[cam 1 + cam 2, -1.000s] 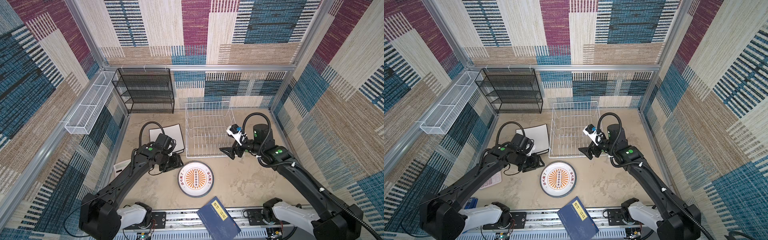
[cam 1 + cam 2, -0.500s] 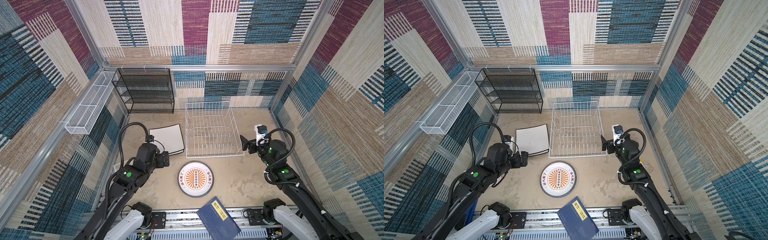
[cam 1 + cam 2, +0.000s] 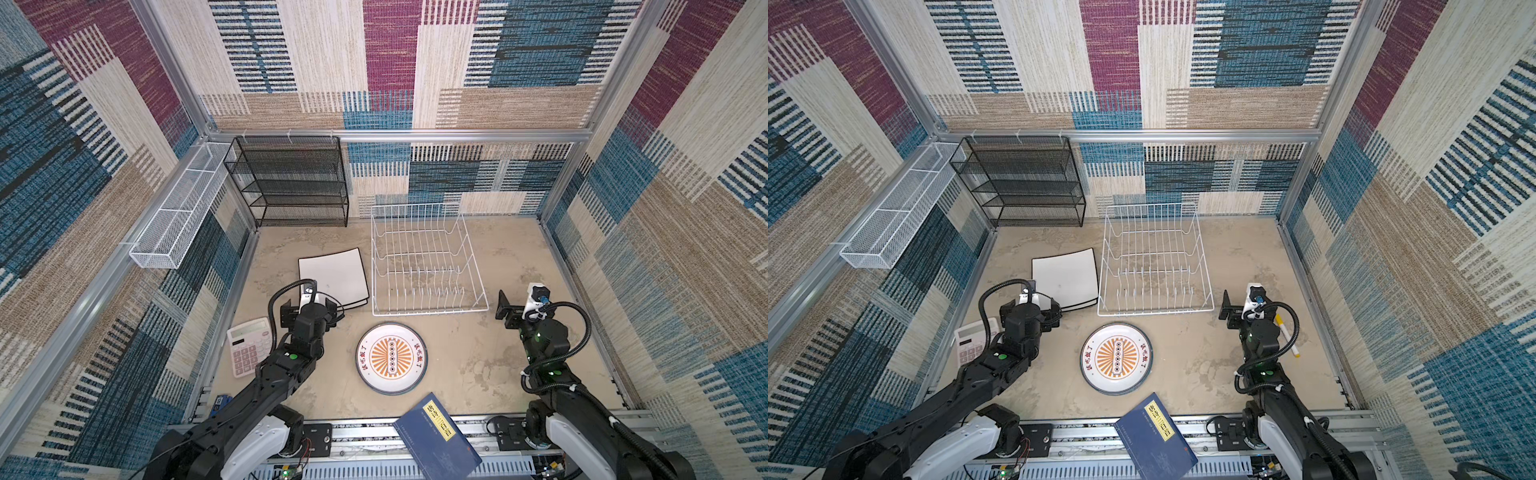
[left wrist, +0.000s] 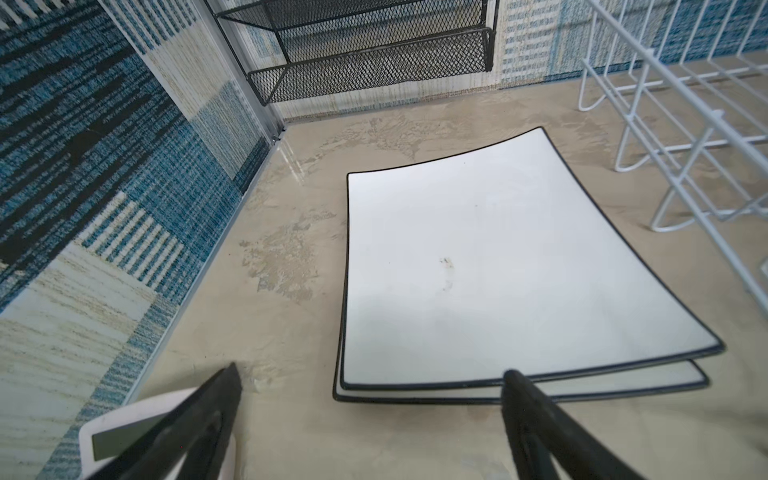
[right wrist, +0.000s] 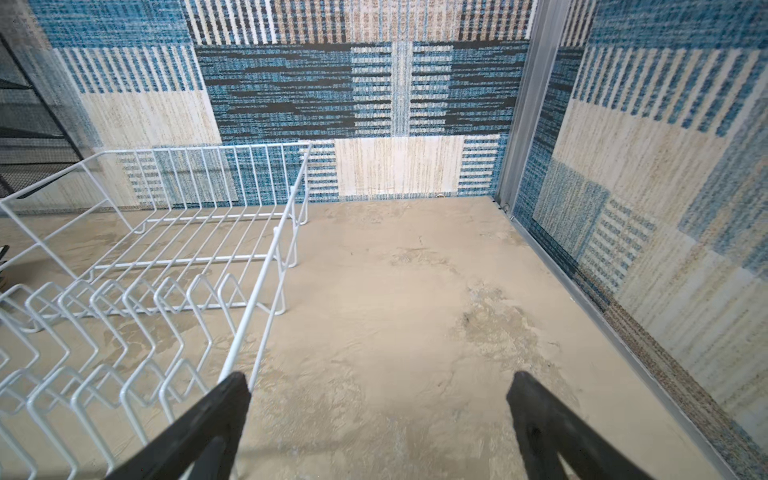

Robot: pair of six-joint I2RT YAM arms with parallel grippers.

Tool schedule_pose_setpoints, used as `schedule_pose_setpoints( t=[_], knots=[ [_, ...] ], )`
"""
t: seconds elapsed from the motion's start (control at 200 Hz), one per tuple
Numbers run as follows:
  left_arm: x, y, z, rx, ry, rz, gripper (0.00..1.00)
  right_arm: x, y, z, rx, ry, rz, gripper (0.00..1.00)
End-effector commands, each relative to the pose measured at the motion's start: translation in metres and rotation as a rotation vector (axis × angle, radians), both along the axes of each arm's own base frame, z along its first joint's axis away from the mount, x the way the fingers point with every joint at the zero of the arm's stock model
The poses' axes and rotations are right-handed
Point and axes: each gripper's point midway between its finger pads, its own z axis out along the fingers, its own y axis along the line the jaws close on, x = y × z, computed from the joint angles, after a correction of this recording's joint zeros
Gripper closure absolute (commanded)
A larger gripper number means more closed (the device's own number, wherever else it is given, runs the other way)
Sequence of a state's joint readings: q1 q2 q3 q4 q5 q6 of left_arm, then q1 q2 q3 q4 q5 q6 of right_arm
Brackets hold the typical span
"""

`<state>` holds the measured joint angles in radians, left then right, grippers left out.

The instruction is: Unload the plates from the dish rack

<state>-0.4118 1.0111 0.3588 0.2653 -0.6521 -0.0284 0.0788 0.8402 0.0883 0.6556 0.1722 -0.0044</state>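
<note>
**Op:** rack status?

**Eng:** The dish rack looks empty in both top views and the right wrist view. Bare tines only. My read is that you have nothing left to lift out.

**Op:** where are the plates?

**Eng:** All on the surface. Two square plates are stacked flat, straight ahead of your left end effector and offset slightly to its right. The stack's near edge runs across the line of its fingers. The round plate lies flat to that end effector's right, back toward the arm's base and just in front of the rack.

**Op:** end effectors?

**Eng:** Left is spread wide and holding nothing. No fingertip touches the stack's near edge. Your right end effector is also spread wide, with nothing in it, over bare surface. The rack is ahead and to its left, with the rim corner just beside it. The rack's longer side looks to run away from it.

**Op:** which arm is nearer?

**Eng:** Right for the rack, left for the stack. With no plate in the rack, I'd call the unload finished. Your next move is likely just pulling both arms clear. Mind the rack rim on the right side.
</note>
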Motion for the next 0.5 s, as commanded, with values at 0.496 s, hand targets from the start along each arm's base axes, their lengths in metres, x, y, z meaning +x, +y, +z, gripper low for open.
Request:
schedule_pose_setpoints(
  t=[0.496],
  knots=[
    [0.037,0.012,-0.006,-0.109,-0.174,-0.051,0.01,0.036,-0.020,0.009,0.038,-0.123,-0.065,0.01]
  ],
)
